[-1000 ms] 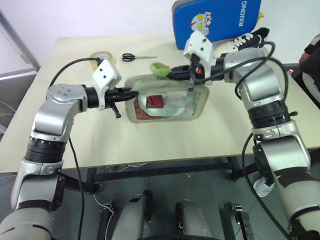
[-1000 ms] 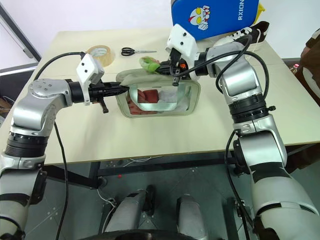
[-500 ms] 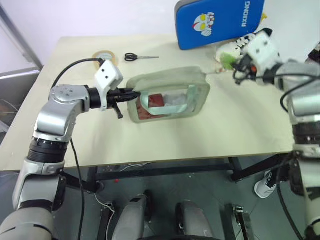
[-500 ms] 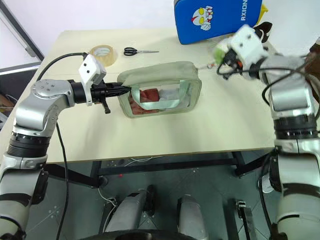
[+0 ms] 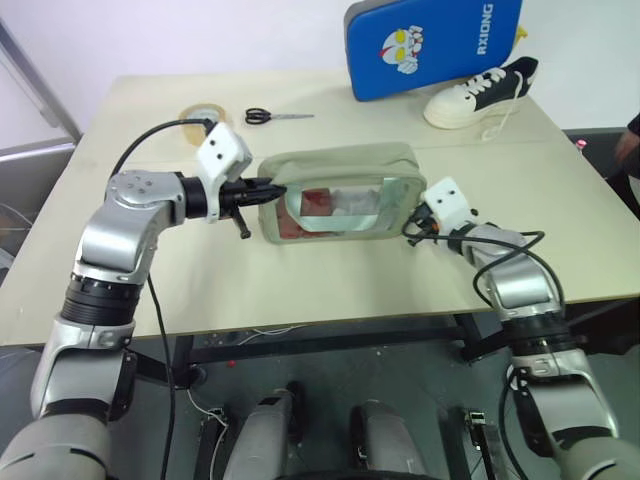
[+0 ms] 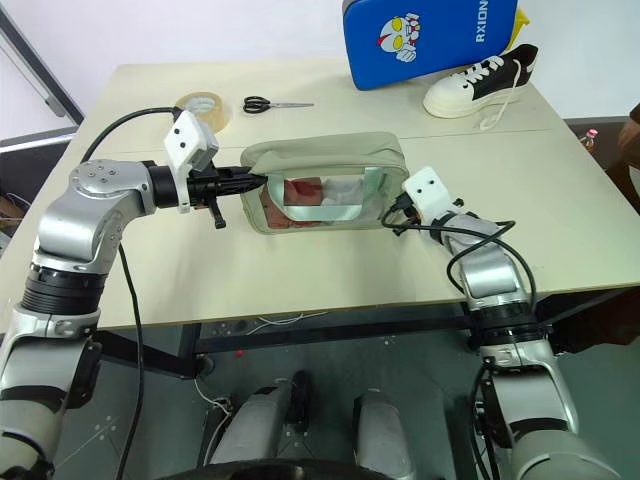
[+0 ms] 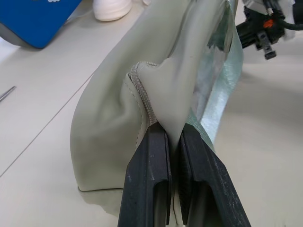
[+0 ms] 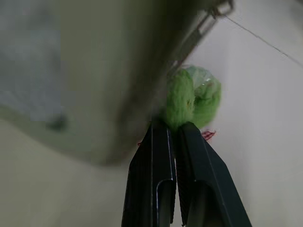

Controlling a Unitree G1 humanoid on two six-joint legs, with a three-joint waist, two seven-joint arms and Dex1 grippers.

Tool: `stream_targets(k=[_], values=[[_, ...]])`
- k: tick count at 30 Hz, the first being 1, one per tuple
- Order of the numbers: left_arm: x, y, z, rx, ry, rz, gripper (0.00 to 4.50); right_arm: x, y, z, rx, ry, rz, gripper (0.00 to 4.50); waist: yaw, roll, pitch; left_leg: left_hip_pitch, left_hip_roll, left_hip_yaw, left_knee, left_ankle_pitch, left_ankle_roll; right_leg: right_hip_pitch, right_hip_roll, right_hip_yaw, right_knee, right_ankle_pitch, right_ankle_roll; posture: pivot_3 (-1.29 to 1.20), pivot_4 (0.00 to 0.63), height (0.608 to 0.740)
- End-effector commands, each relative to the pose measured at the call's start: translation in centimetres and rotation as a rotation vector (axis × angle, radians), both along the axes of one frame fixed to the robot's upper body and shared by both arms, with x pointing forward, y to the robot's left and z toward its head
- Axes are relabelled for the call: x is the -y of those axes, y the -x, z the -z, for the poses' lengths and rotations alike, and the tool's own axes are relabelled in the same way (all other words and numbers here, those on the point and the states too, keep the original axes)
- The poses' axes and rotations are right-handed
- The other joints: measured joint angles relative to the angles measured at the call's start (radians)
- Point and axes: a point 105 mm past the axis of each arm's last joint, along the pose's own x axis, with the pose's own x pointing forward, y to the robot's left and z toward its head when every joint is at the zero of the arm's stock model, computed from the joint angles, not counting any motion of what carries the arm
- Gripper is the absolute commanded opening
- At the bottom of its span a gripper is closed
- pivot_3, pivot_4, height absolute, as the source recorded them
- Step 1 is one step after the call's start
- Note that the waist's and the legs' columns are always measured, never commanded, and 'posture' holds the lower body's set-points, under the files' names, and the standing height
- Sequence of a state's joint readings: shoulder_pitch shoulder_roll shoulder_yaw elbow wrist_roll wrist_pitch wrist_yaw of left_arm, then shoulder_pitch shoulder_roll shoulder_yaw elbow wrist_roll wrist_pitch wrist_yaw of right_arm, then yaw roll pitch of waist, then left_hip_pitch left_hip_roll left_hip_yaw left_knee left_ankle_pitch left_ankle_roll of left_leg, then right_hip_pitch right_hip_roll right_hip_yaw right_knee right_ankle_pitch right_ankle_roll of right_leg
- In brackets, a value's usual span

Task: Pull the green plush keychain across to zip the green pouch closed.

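The green pouch point(image 5: 340, 160) stands on edge mid-table, its clear window showing red and white contents. My left gripper point(image 5: 268, 191) is shut on the fabric at the pouch's left end, and the left wrist view shows the pinched corner point(image 7: 156, 90) beside a zipped seam. My right gripper point(image 5: 408, 238) sits low at the pouch's right end, close to the tabletop. In the right wrist view it point(image 8: 173, 126) is shut on the green plush keychain point(image 8: 191, 100), which hangs from a metal link right against the pouch wall point(image 8: 94, 71). From the head views the keychain is hidden behind that gripper.
Black-handled scissors point(image 5: 275, 116) and a tape roll point(image 5: 205, 112) lie at the back left. A blue cartoon case point(image 5: 435, 45) and a white shoe point(image 5: 480, 92) stand at the back right. A person's arm point(image 5: 628, 140) shows at the right edge.
My right gripper carried the keychain from the pouch's top left across to the right, then down to the right end near the table. The left gripper kept its hold.
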State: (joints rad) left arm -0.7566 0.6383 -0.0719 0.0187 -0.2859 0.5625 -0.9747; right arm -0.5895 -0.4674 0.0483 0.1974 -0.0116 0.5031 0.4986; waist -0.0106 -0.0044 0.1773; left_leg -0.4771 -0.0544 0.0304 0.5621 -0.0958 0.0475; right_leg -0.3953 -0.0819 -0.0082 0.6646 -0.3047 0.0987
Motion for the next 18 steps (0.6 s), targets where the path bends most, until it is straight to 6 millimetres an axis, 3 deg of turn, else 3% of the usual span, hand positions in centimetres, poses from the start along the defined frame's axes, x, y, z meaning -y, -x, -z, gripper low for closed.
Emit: stream_targets(k=[1,4,6,9,13,15,16,18], values=[[0.1,0.3,-0.6,0.028,-0.002,0.002,0.00,-1.4,0.2,-0.6,-0.006,-0.035,-0.054,0.05,-0.001,0.000,0.000,0.000,0.000,0.000,0.000,0.000,0.000,0.000,0.000,0.000,0.000,0.000,0.000,0.00,0.150,0.740],[-0.1,0.3,-0.5,0.031,-0.001,-0.004,0.00,-0.5,0.4,-0.8,-0.015,-0.028,-0.057,0.05,-0.002,0.000,0.000,0.001,0.000,0.000,0.000,0.000,0.000,0.000,0.000,0.000,0.000,0.000,0.000,0.00,0.150,0.740],[-0.2,0.4,-0.7,0.042,0.004,-0.001,0.00,0.1,0.6,-2.5,0.007,-0.045,-0.076,0.05,-0.001,0.000,0.000,0.001,0.000,0.000,-0.001,0.000,0.000,0.000,0.000,0.000,0.000,0.000,0.000,0.00,0.150,0.740],[-0.8,0.6,-1.6,0.041,0.028,0.013,1.10,0.8,1.9,-6.5,0.031,-0.065,-0.177,1.01,0.001,0.000,0.000,0.000,0.000,0.000,0.000,0.000,0.000,0.000,0.000,0.000,0.000,0.000,0.000,0.00,0.150,0.740],[-2.7,0.6,-3.4,0.018,0.069,0.011,3.21,2.3,4.3,-11.7,0.052,0.028,-0.306,3.11,-0.001,0.001,0.001,-0.001,0.000,0.000,-0.001,0.000,0.000,-0.002,-0.001,0.000,0.000,0.000,0.000,0.00,0.150,0.740],[-3.8,0.8,-4.3,-0.007,0.111,0.013,4.30,2.1,5.8,-14.0,0.042,0.031,-0.397,4.20,-0.003,0.001,0.001,-0.001,0.000,0.000,-0.001,-0.001,0.000,-0.002,-0.001,0.000,-0.001,0.000,-0.001,0.00,0.150,0.740],[-4.3,0.8,-4.7,-0.015,0.129,0.014,4.50,1.7,6.6,-14.9,0.032,0.015,-0.451,4.49,-0.005,0.001,0.001,-0.001,0.000,0.000,-0.001,-0.001,0.001,-0.002,-0.001,0.000,-0.001,0.000,-0.001,0.00,0.150,0.740],[-5.3,0.6,-5.2,-0.011,0.133,-0.010,4.50,0.7,8.2,-16.1,0.001,-0.017,-0.547,4.49,-0.007,0.001,0.001,-0.001,0.001,0.000,-0.002,-0.001,0.001,-0.002,-0.001,0.000,-0.002,-0.001,-0.001,0.00,0.150,0.740]])
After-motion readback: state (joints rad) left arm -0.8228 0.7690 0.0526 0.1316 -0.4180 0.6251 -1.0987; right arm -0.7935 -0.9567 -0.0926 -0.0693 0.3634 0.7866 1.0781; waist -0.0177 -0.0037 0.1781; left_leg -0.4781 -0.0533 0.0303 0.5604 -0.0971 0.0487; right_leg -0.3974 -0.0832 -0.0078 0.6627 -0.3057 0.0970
